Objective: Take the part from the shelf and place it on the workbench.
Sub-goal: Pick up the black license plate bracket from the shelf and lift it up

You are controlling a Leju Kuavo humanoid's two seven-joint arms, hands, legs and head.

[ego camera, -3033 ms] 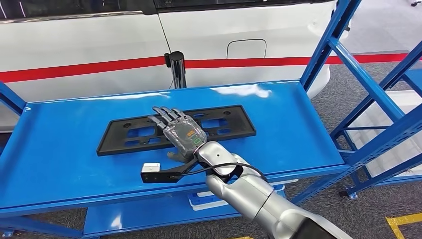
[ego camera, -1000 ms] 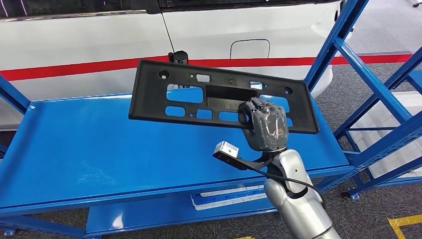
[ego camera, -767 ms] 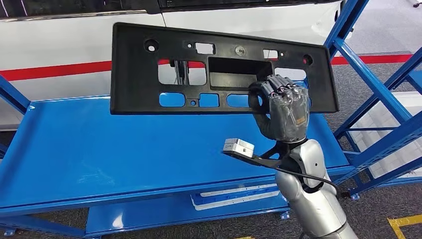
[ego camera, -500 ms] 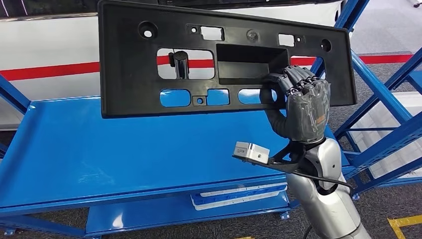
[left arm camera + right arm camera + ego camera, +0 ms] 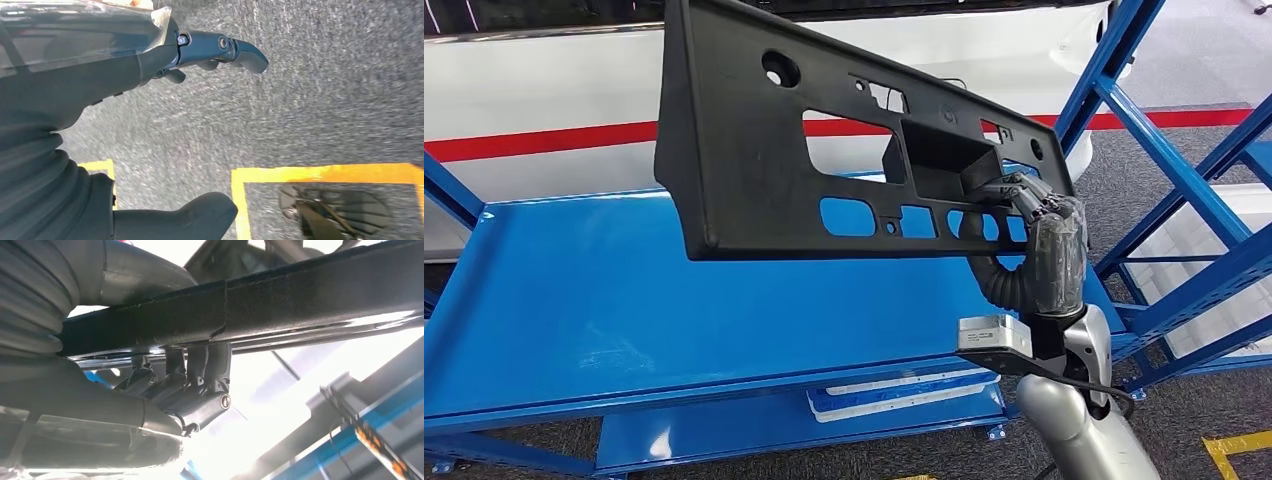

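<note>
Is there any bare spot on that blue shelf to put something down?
Yes. The blue shelf top lies bare from its left rim across to beneath the lifted black part. It's crowded only toward the right frame post, where the right hand grips the part's lower edge.

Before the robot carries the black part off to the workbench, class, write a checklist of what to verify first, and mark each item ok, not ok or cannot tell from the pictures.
1. Part held: ok. The right robot hand grips the black part near one end, its fingers hooked over the edge.
2. Part off the shelf: ok. It hangs above the blue shelf, touching nothing there.
3. Part level: not ok. It is tilted, the free end high.
4. Grip firmness: cannot tell.
5. Left robot hand free: ok. It hangs over the grey floor, holding nothing.
6. Workbench ready: cannot tell.
</note>
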